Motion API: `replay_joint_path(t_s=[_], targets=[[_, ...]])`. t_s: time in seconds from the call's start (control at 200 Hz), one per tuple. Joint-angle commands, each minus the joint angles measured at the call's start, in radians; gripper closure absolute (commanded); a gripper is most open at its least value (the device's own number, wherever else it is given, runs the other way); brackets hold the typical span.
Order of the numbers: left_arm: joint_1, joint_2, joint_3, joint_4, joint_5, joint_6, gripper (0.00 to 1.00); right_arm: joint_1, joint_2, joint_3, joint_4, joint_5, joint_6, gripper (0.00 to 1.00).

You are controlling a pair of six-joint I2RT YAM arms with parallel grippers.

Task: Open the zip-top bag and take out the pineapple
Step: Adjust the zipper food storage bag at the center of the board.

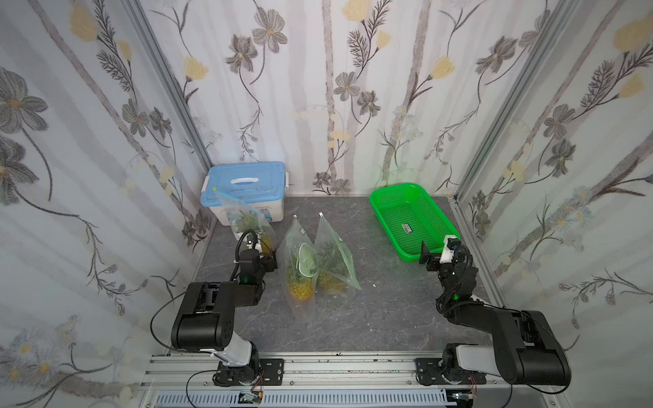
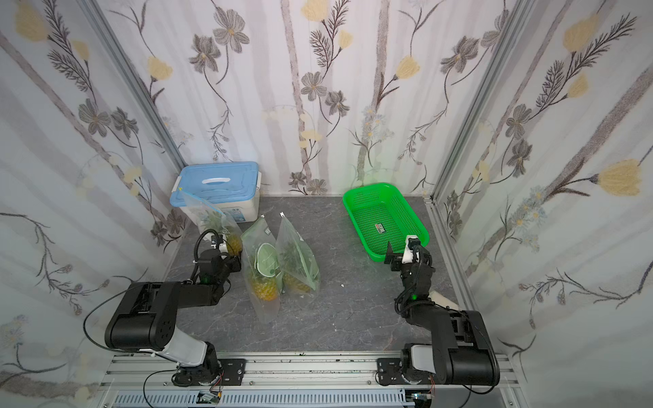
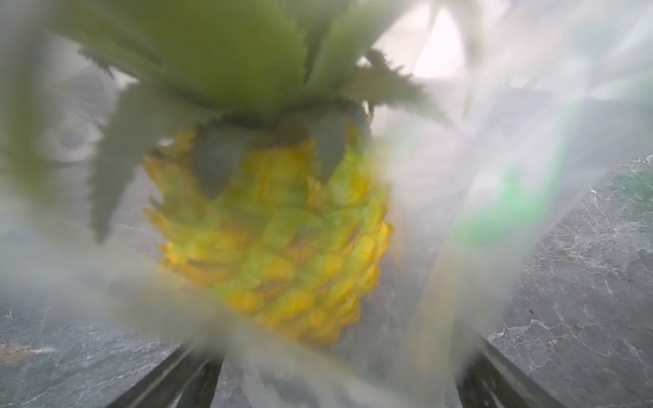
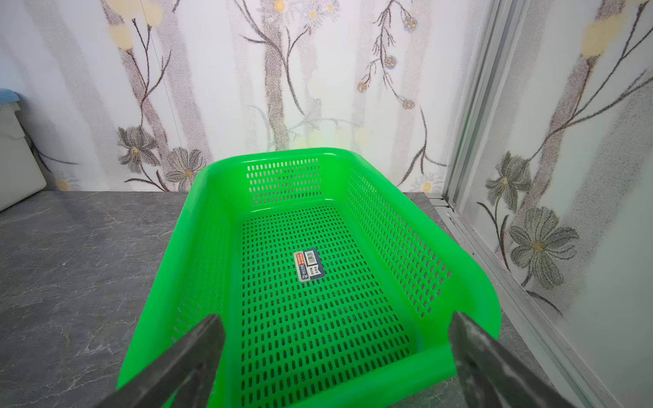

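Clearly, the left gripper (image 3: 342,344) stood with its jaws wide apart, and the clear zip-top bag (image 1: 242,213) that leaned on the blue-lidded storage box (image 1: 243,176) passed between them. The pineapple (image 3: 282,247) sat inside that bag just beyond the fingertips, not clamped. Whether the film touched the fingers could not be told. The right gripper (image 4: 335,316), jaws likewise apart and empty, hovered over the near end of the green basket (image 4: 282,155).

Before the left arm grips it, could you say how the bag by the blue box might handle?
The bag looks thin and creased, so probably floppy. The pineapple sits low in it, so it is likely bottom-heavy and the top may sag.
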Motion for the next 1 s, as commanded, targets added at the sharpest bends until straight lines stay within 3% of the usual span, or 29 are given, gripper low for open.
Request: replay_joint_path(t_s=[0.0, 0.799, 0.859, 0.929, 0.999], targets=[[0.002, 0.0, 0.006, 0.051, 0.004, 0.018, 0.0, 0.0, 0.003, 0.007, 0.07, -0.011, -0.017, 0.0], [0.003, -0.003, 0.007, 0.049, 0.008, 0.018, 0.0, -0.001, 0.002, 0.006, 0.071, -0.014, -0.016, 0.0], [0.002, -0.031, 0.044, -0.035, 0.031, 0.029, 0.0, -0.001, -0.003, 0.011, 0.059, -0.019, -0.016, 0.0], [0.0, -0.103, 0.144, -0.275, 0.029, 0.026, 0.0, -0.001, -0.041, 0.046, -0.027, -0.064, -0.035, 0.0], [0.0, -0.176, 0.253, -0.494, -0.009, -0.03, 0.0, -0.001, -0.101, 0.132, -0.246, -0.055, -0.015, 0.0]])
